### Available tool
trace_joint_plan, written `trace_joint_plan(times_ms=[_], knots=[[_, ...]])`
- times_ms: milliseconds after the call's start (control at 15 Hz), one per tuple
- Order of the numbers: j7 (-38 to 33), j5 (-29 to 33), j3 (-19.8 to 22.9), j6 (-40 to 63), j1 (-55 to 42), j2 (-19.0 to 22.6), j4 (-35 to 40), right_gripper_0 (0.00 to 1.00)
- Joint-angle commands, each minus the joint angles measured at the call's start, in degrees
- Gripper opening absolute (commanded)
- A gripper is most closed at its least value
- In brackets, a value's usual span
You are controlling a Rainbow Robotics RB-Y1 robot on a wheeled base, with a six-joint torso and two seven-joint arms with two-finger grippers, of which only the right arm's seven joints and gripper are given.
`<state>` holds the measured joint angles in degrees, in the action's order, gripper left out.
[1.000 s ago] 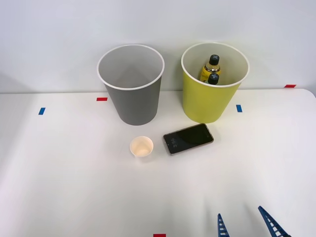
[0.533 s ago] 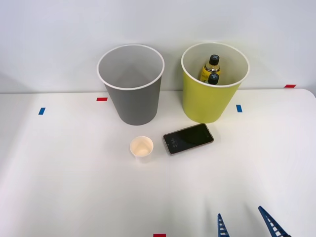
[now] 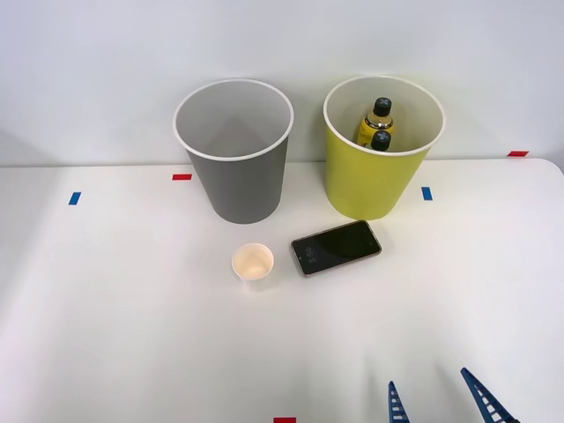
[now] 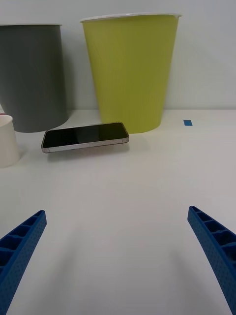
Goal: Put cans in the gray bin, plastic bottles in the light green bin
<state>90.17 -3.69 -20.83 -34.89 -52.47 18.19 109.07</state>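
Observation:
The gray bin point(image 3: 236, 167) stands at the back of the table, and no can shows in its visible inside. Beside it on the right stands the light green bin point(image 3: 374, 176) with two black-capped plastic bottles point(image 3: 376, 123) of amber liquid inside. My right gripper point(image 3: 438, 401) hovers open and holding nothing at the table's near edge, well in front of both bins. In the right wrist view the blue fingers point(image 4: 19, 246) spread wide, with the gray bin point(image 4: 32, 74) and the light green bin point(image 4: 132, 69) ahead. The cans are out of view.
A dark phone point(image 3: 336, 248) lies flat in front of the green bin. A small cream paper cup point(image 3: 253, 263) stands upright left of it. Red and blue tape marks point(image 3: 181, 176) dot the white table point(image 3: 132, 335).

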Motion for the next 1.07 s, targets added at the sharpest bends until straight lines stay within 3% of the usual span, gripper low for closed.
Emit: trace_joint_plan(times_ms=[67, 1067], knots=[[0.0, 0.0, 0.0, 0.0, 0.0, 0.0, 0.0, 1.0], [0.0, 0.0, 0.0, 0.0, 0.0, 0.0, 0.0, 1.0]])
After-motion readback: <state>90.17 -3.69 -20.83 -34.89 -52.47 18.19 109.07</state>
